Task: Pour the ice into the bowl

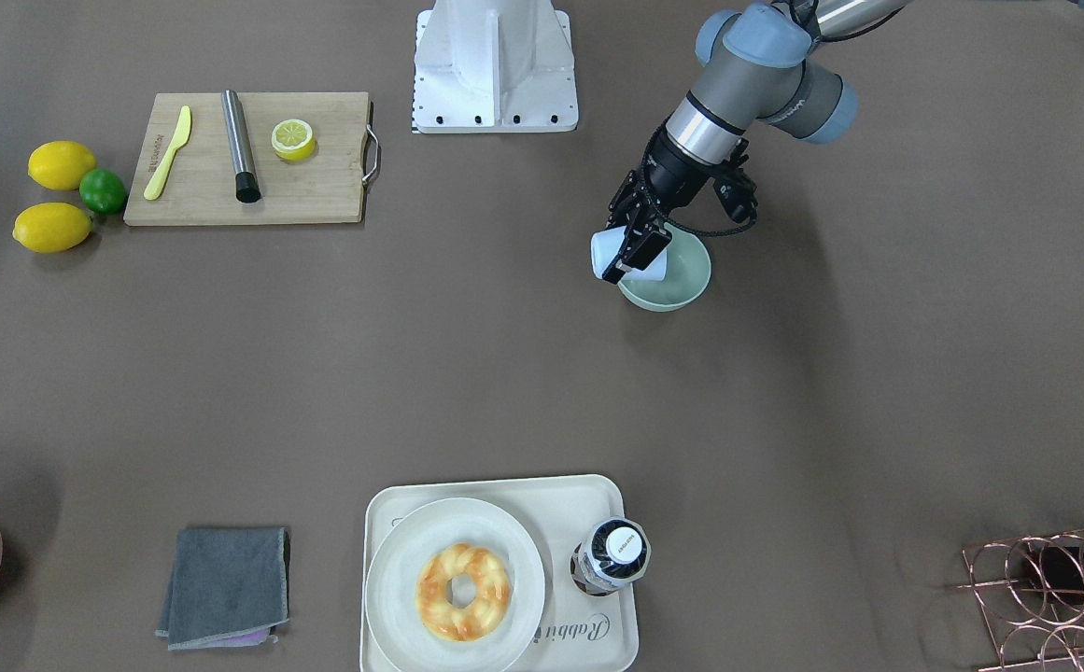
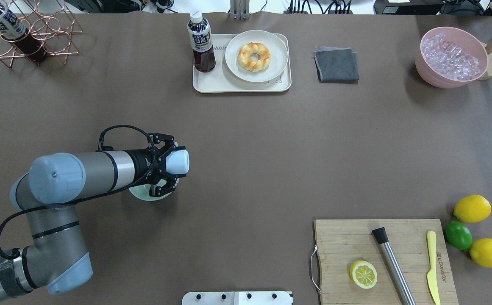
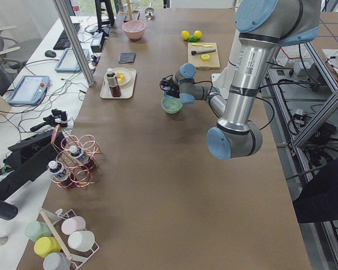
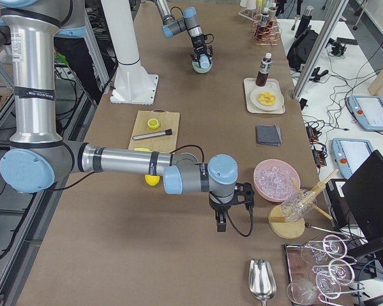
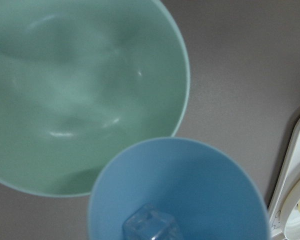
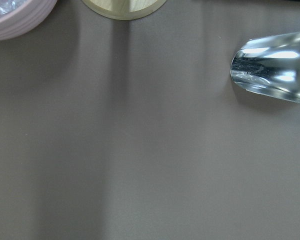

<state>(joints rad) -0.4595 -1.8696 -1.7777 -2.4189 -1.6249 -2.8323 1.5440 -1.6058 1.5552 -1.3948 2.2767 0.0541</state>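
My left gripper (image 1: 623, 248) is shut on a light blue cup (image 1: 605, 254) and holds it tipped on its side over the pale mint-green bowl (image 1: 682, 280). From overhead the cup (image 2: 179, 162) points right and the bowl (image 2: 143, 194) lies mostly hidden under the gripper (image 2: 170, 165). In the left wrist view one clear ice cube (image 5: 150, 227) lies inside the cup (image 5: 190, 180), just above the bowl (image 5: 65, 100). I make out no cube in the bowl. My right gripper (image 4: 221, 223) shows only in the exterior right view, low near the pink tub; it is open.
A pink tub of ice (image 2: 451, 59) stands far right. A tray (image 2: 212, 84) holds a doughnut plate and a bottle, with a grey cloth (image 2: 337, 64) beside it. A cutting board (image 2: 339, 245), lemons, a lime, a wire rack (image 2: 29, 29) and a metal scoop (image 6: 275, 70) are also here.
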